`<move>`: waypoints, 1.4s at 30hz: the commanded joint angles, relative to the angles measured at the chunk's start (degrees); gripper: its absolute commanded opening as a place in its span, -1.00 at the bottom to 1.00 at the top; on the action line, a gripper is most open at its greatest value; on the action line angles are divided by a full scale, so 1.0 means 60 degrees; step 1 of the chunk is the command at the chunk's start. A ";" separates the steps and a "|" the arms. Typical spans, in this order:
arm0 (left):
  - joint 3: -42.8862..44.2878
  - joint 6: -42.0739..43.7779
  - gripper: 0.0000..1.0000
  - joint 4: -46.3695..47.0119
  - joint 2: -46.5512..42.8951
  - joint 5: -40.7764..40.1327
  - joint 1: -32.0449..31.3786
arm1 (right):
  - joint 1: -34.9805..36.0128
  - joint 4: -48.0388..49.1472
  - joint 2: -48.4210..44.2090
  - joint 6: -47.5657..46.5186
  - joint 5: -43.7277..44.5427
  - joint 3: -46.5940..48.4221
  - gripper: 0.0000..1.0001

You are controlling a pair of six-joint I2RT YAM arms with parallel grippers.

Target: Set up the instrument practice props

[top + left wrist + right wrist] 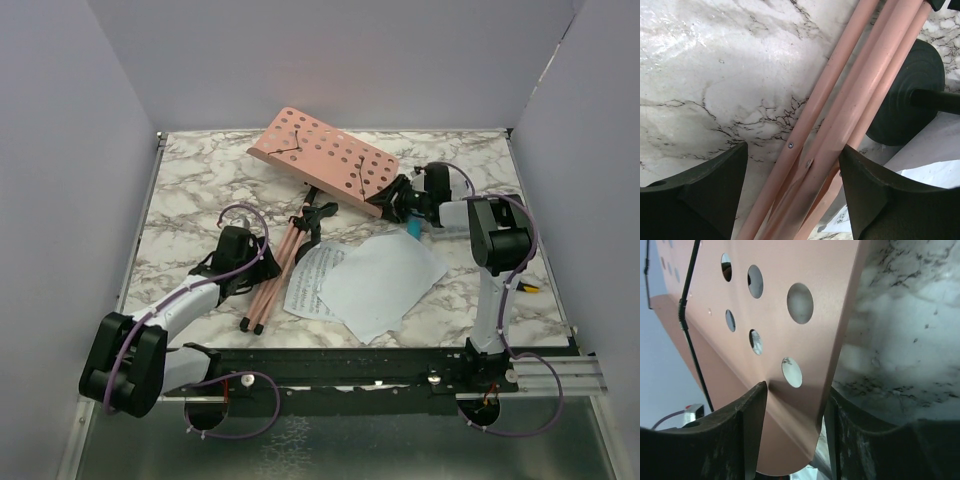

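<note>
My L gripper [793, 150] hangs spread over the tripod legs [840, 125] of the pink music stand [325, 160]. One finger sits on each side, w/ a strip of bare marble betw. the left finger [700, 195] and the nearest leg.

The stand lies tipped. Its holed plate is at far centre, close to the table's [190, 190] far edge, and the legs run toward near-left.

My R gripper [797, 390] straddles the plate's right-end lip. Both fingers look to be still closing on it, though at this close range I can't be certain.

The black mic stand base [905, 100] is just right of the legs. Two sheet-music pages [380, 280] overlap at near centre. A bit of the blue mic [413, 230] shows by my R gripper.

Open marble is at far-left. The right wall [590, 200] is close to my R arm.
</note>
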 commanded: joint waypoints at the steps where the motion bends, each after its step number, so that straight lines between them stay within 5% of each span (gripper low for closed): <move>1: 0.0261 0.0171 0.47 -0.0050 0.0230 -0.0264 -0.0043 | -0.0083 0.2940 -0.0179 0.1501 -0.0956 -0.0688 -0.02; 9: 0.0182 0.0230 0.47 -0.0049 0.0335 -0.0267 -0.0045 | -0.0012 0.5084 0.0150 0.2571 -0.1472 -0.0794 -0.54; 28: 0.0136 0.0575 0.44 0.0002 0.0317 -0.0150 -0.0059 | 0.0430 0.5789 0.1414 0.3016 -0.1723 0.0655 -0.12; 31: 0.0151 0.0582 0.44 -0.0009 0.0283 -0.0126 -0.0061 | 0.0430 0.5738 0.1412 0.2977 -0.1655 0.0700 -0.25; 38: 0.0378 0.0415 0.53 -0.0047 -0.0315 0.0219 -0.0059 | 0.0465 0.4905 0.0925 0.2263 -0.1727 0.0754 -0.98; 42: 0.0487 0.0327 0.66 -0.0099 -0.1050 0.0020 -0.0059 | 0.0632 0.4286 0.0492 0.1774 -0.1854 0.1158 -0.99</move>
